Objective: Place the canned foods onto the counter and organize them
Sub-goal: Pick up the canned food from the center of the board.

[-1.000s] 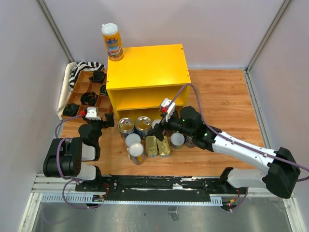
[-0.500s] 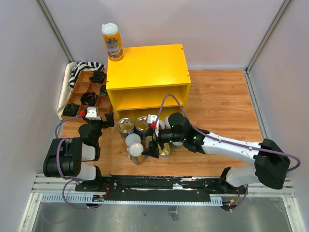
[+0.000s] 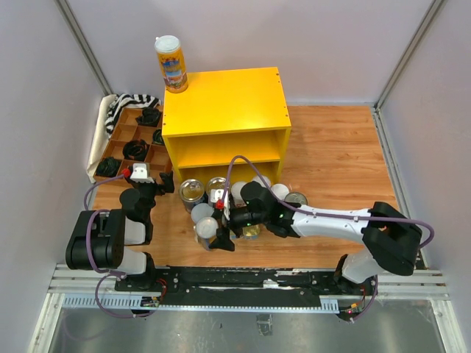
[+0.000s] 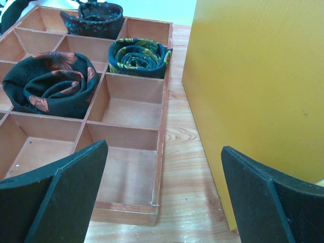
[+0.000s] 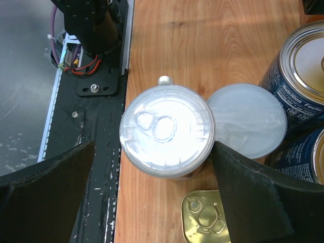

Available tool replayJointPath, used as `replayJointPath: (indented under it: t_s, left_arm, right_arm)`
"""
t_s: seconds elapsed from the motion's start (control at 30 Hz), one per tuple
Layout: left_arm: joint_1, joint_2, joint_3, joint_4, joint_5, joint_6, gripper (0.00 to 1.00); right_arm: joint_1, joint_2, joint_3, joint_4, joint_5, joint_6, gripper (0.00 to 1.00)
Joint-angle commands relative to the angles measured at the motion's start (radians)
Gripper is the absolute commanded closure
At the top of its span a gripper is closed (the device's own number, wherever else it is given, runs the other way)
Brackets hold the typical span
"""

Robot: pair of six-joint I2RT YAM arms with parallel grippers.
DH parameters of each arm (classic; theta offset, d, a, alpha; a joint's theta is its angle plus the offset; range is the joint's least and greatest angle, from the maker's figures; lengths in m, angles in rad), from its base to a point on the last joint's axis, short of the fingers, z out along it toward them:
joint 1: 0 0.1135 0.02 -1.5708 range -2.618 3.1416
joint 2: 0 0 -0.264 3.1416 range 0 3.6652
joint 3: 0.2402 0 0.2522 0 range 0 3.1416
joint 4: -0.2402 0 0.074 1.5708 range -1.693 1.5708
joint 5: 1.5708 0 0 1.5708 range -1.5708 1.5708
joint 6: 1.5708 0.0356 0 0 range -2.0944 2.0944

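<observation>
A pick is being lined up: the right hand (image 5: 154,152) is spread wide over a white-lidded can (image 5: 164,130) on the surface (image 5: 202,30) before the shelf (image 3: 221,103). Lowering and closing are needed next. The left hand (image 4: 162,187) is wide and empty.

Overhead view from behind looking down, left wrist low beside tray (image 4: 130,136), right wrist directly above tins (image 5: 165,130)

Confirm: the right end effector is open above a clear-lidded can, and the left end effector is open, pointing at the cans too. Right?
Not quite. The left end effector is open, but the left wrist view shows it pointing at the brown divided tray beside the yellow counter, not at the cans. The right end effector is open above the clear-lidded can.
</observation>
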Motion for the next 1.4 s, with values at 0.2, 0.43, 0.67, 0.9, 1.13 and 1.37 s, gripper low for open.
replayJointPath:
  t_s: [0.2,0.43,0.67,0.9,1.13,1.37]
  left_arm:
    - [-0.004,0.007,0.011,0.018,0.004,0.018,0.0]
    - [-0.004,0.006,0.011,0.018,0.004,0.018,0.0]
    - [-0.004,0.007,0.011,0.018,0.004,0.018,0.0]
    - [-0.004,0.007,0.011,0.017,0.004,0.018,0.0]
    - [-0.004,0.007,0.011,0.018,0.003,0.017,0.0]
    - [-0.004,0.007,0.012,0.018,0.004,0.017,0.0]
  right_arm:
    - [0.029,0.099,0.021,0.128,0.054,0.006,0.01]
    - [0.031,0.155,0.026,0.186,0.091,0.027,0.05]
    - [0.031,0.171,0.036,0.178,0.103,0.042,0.33]
    - [0.031,0.107,0.051,0.086,0.112,0.042,0.76]
    - [0.031,-0.065,0.14,-0.135,0.152,-0.006,0.9]
    - [0.029,-0.154,0.397,-0.397,0.208,0.006,0.99]
